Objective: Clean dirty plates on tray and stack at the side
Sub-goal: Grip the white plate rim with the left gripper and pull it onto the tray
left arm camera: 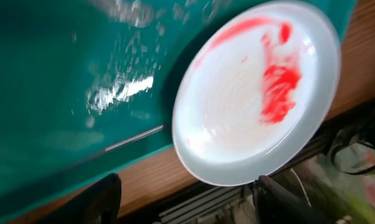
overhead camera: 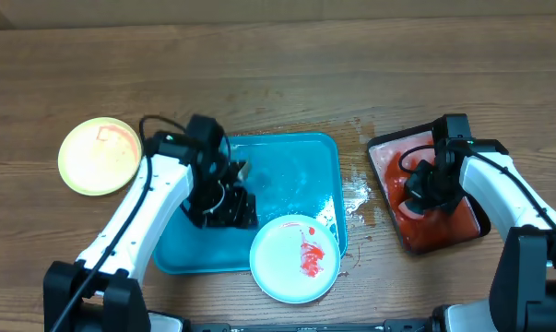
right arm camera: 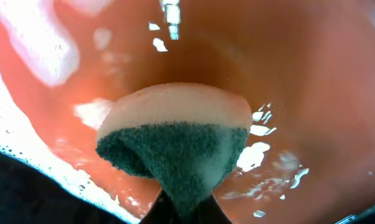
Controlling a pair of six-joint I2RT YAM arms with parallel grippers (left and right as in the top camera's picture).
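A pale blue-white plate (overhead camera: pixel 295 259) with a red sauce smear lies over the front right corner of the turquoise tray (overhead camera: pixel 278 175). A yellow-green plate (overhead camera: pixel 98 155) sits on the table at far left. My left gripper (overhead camera: pixel 229 209) hovers over the tray just left of the smeared plate. In the left wrist view it (left arm camera: pixel 187 205) is open, and the plate (left arm camera: pixel 237 106) lies right of centre, beyond the fingertips (left arm camera: pixel 106 199). My right gripper (right arm camera: pixel 184 214) is shut on a green-and-white sponge (right arm camera: pixel 175 143), held in red liquid.
A black tray (overhead camera: pixel 379 148) of red liquid stands at the right, with my right gripper (overhead camera: pixel 418 195) in it. Water is splashed on the table between the two trays (overhead camera: pixel 356 194). The table's front edge (left arm camera: pixel 156 177) runs close under the smeared plate.
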